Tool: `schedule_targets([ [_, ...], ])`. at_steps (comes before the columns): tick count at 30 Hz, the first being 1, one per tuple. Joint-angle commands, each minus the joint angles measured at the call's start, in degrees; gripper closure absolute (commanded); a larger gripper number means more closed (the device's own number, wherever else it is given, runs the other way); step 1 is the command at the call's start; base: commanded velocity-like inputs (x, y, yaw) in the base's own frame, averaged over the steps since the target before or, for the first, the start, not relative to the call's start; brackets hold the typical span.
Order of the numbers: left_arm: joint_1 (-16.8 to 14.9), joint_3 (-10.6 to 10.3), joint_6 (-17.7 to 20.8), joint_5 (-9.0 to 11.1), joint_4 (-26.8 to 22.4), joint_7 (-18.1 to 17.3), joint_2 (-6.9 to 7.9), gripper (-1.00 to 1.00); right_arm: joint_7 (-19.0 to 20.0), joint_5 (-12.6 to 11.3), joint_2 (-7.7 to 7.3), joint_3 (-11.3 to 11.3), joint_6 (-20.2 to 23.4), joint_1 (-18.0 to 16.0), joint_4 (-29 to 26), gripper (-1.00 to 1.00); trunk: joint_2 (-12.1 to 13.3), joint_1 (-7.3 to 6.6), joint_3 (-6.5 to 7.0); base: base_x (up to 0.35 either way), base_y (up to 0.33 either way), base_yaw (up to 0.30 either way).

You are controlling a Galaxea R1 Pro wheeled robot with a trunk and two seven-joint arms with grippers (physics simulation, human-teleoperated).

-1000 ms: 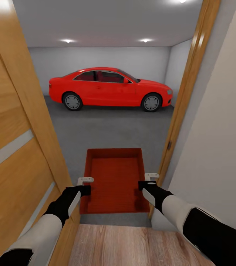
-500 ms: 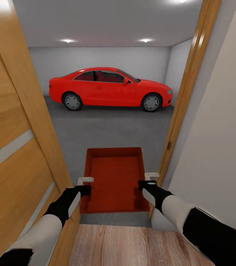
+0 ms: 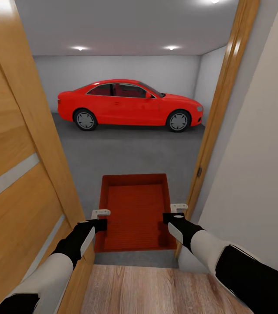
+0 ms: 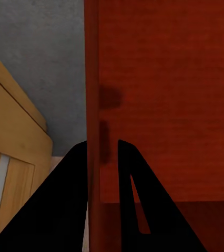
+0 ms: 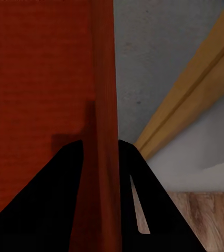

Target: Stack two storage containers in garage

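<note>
**Bin carried level at garage doorway, two-side grip**

Obs: orange-red rectangular open-topped ribbed bin (image 3: 134, 209) held out in front of trunk, over the dark grey speckled concrete floor (image 3: 130, 152) just past the threshold; not resting on it as far as I can judge. Light wood plank flooring (image 3: 156, 290) lies under the robot's end.

Grip: left gripper (image 3: 100, 220) pinches the bin's left wall; the left wrist view has one black finger (image 4: 130, 173) inside the wall, the other outside. Right gripper (image 5: 99, 152) is likewise pressed together on the right wall, a finger each side. Judged reason: opposite-wall pinch w/ both arms keeps the shallow bin flat and centred, and narrow enough to pass btwn the light wooden door w/ frosted strips (image 3: 12, 174) at left and the wooden door frame (image 3: 219, 109) at right.

Ahead: red car (image 3: 130, 104) parked across the far white wall; the floor between is open.

Hard to see:
- bin underside, so its clearance above the floor is unclear
- near wall partly hidden by wrists
- 2nd bin: can't place it from here
- door and forearms cut off at the head view's edges
</note>
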Motion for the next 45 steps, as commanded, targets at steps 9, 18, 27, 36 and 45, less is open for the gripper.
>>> schedule_targets([
  [9, 0.01, -0.82, 0.34, 1.42, -0.02, 0.62, 0.05, 1.0, -0.23, -0.05, -0.4, -0.12, 0.44, -0.07, -0.3, 1.0, -0.12, 0.03, -0.12, 0.0, 0.0, 0.0],
  [18, 0.01, -0.82, 0.38, 1.42, -0.02, 1.08, 0.02, 1.0, -0.23, -0.05, -0.4, -0.12, 0.44, -0.07, -0.3, 1.0, -0.12, 0.03, -0.12, 0.0, 0.0, 0.0],
  [27, 0.01, -0.82, 0.34, 1.33, -0.02, 1.05, 0.02, 1.0, -0.23, -0.05, -0.4, -0.12, 0.44, -0.07, -0.3, 1.0, -0.12, 0.03, -0.12, 0.023, 0.0, 0.0],
  [36, 0.01, -0.82, 0.3, 1.13, -0.02, 0.81, 0.1, 1.0, -0.23, -0.05, -0.4, -0.12, 0.38, -0.07, -0.3, 1.0, -0.12, 0.03, -0.12, 0.157, 0.0, 0.0],
  [45, 0.01, -0.82, 0.38, 1.13, -0.02, 1.15, 0.04, 1.0, -0.23, -0.05, -0.4, -0.12, 0.48, -0.07, -0.3, 1.0, -0.12, 0.03, -0.12, 0.003, 0.0, 0.0],
])
